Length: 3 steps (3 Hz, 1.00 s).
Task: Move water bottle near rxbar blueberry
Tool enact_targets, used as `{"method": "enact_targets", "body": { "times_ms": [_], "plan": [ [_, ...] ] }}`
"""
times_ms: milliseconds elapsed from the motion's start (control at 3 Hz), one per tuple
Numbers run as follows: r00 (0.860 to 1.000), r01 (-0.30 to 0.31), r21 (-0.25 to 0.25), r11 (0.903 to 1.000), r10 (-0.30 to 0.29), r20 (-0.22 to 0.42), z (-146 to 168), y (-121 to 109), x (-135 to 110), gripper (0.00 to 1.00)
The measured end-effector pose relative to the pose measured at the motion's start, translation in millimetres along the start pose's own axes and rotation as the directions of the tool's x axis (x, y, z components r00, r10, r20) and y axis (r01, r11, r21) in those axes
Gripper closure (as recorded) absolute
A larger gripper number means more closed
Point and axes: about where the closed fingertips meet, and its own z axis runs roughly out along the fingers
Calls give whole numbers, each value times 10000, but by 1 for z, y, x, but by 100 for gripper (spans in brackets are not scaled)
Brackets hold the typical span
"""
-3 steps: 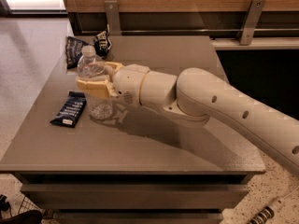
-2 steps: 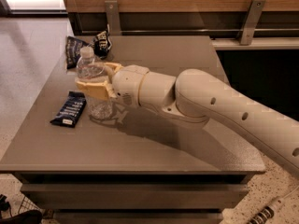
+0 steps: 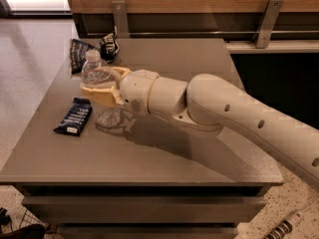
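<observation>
Your gripper (image 3: 101, 83) opens around the bottle (image 3: 94, 66) mid-body to leave it upright. It's just beside the bar (image 3: 75, 116); release is under way.

Table (image 3: 174, 168): rxbar (image 3: 75, 116), bags (image 3: 78, 54), bottle (image 3: 94, 72) in opening gripper (image 3: 103, 86)

The pincer (image 3: 99, 83) is out at the arm's tip, tan fingers (image 3: 99, 92) opening round the water bottle (image 3: 94, 66); chunky white wrist right behind it, forearm stretching away to its lower right.
</observation>
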Motion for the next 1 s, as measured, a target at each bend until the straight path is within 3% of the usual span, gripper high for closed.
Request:
{"method": "enact_targets", "body": {
  "times_ms": [333, 667, 1000],
  "plan": [
    [10000, 0, -1, 10000, 0, 0, 0, 0, 0, 32],
    [10000, 23, -59, 10000, -23, 3, 2, 3, -1, 0],
    [10000, 23, -59, 10000, -23, 3, 2, 3, -1, 0]
  ]
}}
